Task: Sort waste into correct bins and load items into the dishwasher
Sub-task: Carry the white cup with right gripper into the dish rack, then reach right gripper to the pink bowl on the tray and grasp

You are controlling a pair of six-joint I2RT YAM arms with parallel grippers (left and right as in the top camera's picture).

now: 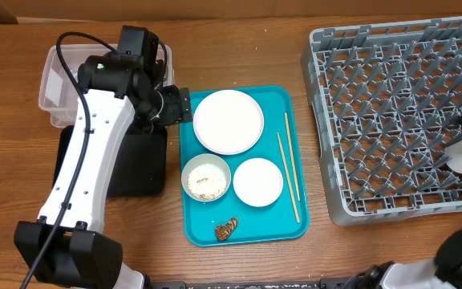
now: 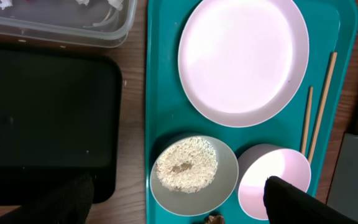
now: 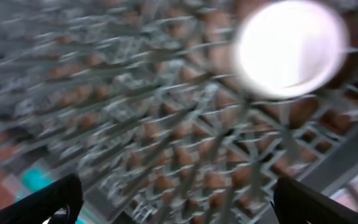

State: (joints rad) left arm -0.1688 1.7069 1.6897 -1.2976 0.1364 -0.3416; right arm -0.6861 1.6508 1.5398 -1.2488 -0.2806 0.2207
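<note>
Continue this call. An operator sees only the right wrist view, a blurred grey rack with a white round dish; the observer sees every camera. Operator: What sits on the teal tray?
Observer: A plate, a bowl of rice, an empty bowl, chopsticks and a brown lump.
Operator: Where are the bins?
Observer: A clear tub and a black tray lie left of the teal tray.
Operator: And the other arm?
Observer: The left gripper is open, over the teal tray's left edge beside the plate.
</note>
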